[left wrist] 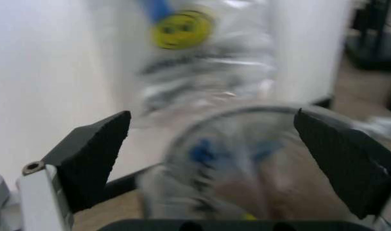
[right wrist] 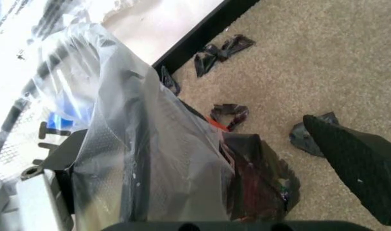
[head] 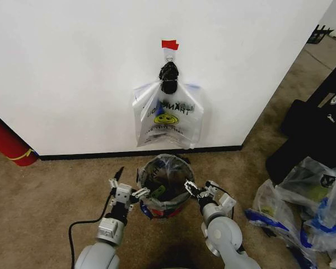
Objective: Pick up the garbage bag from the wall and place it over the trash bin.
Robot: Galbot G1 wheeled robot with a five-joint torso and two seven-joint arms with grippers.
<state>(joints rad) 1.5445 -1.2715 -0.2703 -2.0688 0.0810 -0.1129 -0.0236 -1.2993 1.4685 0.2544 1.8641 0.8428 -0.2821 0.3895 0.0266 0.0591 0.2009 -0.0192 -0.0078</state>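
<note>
Plastic garbage bag (head: pixel 163 185) over trash bin (head: pixel 173 210), L gripper (head: pixel 135 194) open, R gripper (head: pixel 197 189) open

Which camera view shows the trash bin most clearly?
The head view: the trash bin appears whole, a garbage bag over its rim, between both end effectors. The left wrist view shows its rim blurred; the right wrist view shows one plastic-covered side.

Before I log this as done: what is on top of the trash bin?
A see-through garbage bag drapes over the trash bin rim, leaving the inside visible.
</note>
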